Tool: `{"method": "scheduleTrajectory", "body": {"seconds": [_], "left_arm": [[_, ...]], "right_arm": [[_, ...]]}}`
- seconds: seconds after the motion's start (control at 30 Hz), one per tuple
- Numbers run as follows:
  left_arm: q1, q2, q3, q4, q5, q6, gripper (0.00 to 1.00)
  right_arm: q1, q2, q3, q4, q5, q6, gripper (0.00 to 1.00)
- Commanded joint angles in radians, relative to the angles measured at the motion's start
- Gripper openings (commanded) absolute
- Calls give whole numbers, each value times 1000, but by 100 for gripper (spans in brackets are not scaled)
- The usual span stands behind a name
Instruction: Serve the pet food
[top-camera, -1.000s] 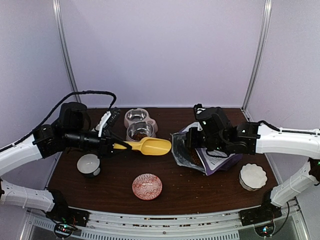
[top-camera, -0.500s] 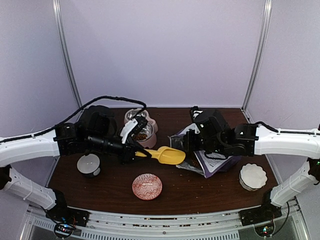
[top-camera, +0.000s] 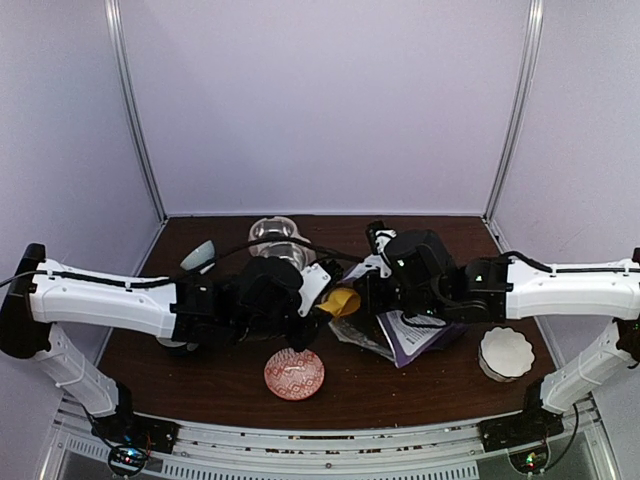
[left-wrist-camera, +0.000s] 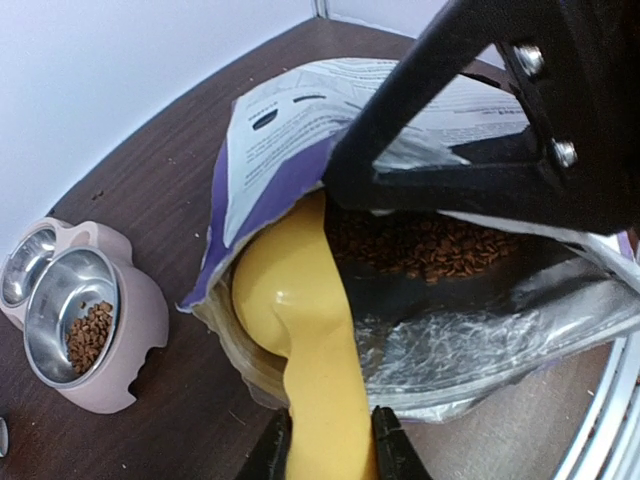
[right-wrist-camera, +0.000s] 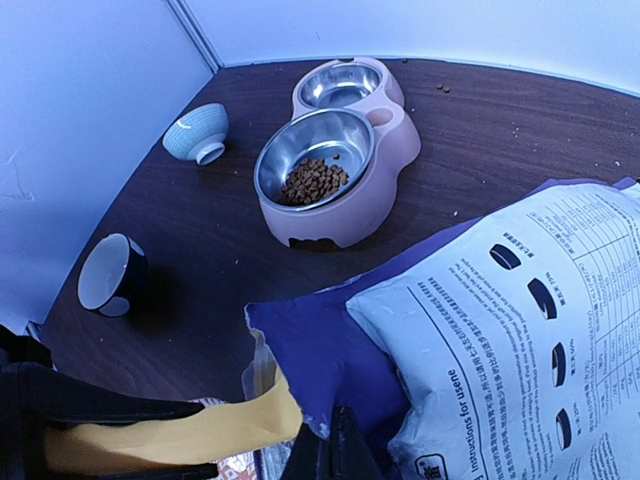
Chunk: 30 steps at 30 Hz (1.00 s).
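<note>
On the table (top-camera: 400, 388), loose, light, spill-prone pet food (left-wrist-camera: 440, 245) is held inside the floppy bag (left-wrist-camera: 290, 120), pinched open by the right tool (right-wrist-camera: 335, 455), and is judged best lifted with the scoop (left-wrist-camera: 290, 300) gripped by the left tool (left-wrist-camera: 332, 455).

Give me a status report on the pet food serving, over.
Right claw pinching pet food bag edge, holding it open. Left claw shut on yellow scoop, head inside the bag mouth. Kibble exposed beyond scoop; nothing blocking.
</note>
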Motion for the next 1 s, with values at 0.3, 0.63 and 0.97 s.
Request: {"method": "scheduleTrajectory", "body": {"seconds": [0.3,0.63,0.97], "left_arm": [[11,235,64,285,-328,35,0],[11,362,122,407,-402,98,0],[13,379,67,535,-246,161,0]], "right_arm": [[5,-22,-32,174,-55,41,0],[-34,-37,-72,222,-98,78,0],[-111,-93,-97,190,-131,45,0]]}}
